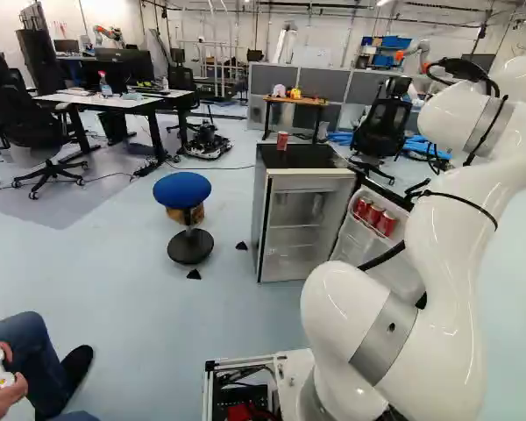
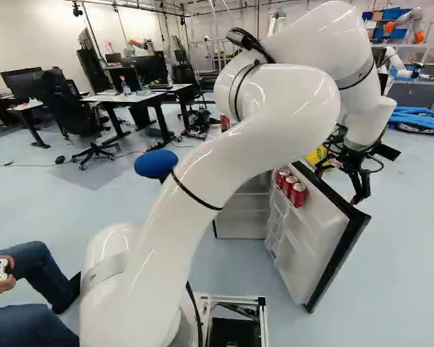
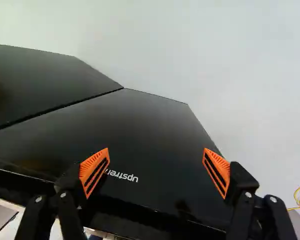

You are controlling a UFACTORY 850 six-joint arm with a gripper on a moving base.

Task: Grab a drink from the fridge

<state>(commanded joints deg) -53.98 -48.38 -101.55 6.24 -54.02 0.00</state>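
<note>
My gripper (image 2: pixel 341 185) is by the outer side of the opened fridge door (image 2: pixel 315 238) in the right base view. Seen from the wrist, the gripper (image 3: pixel 155 172) stands open, its orange pads (image 3: pixel 94 172) wide apart, with the door's dark outer face (image 3: pixel 135 125) beyond them and nothing gripped. The small fridge (image 1: pixel 309 215) stands ahead in the left base view, its door swung out to the right. Several red cans (image 1: pixel 386 224) sit in the door's upper shelf, also seen as red cans (image 2: pixel 298 194) in the right base view. Another red can (image 1: pixel 282 140) stands on the fridge top.
A blue stool (image 1: pixel 182 189) stands left of the fridge, with a desk (image 1: pixel 114 101) and office chair (image 1: pixel 39 132) farther left. A wooden table (image 1: pixel 295 101) is behind the fridge. A seated person's leg (image 1: pixel 26 351) is at the near left. Another robot (image 2: pixel 407 25) stands far back.
</note>
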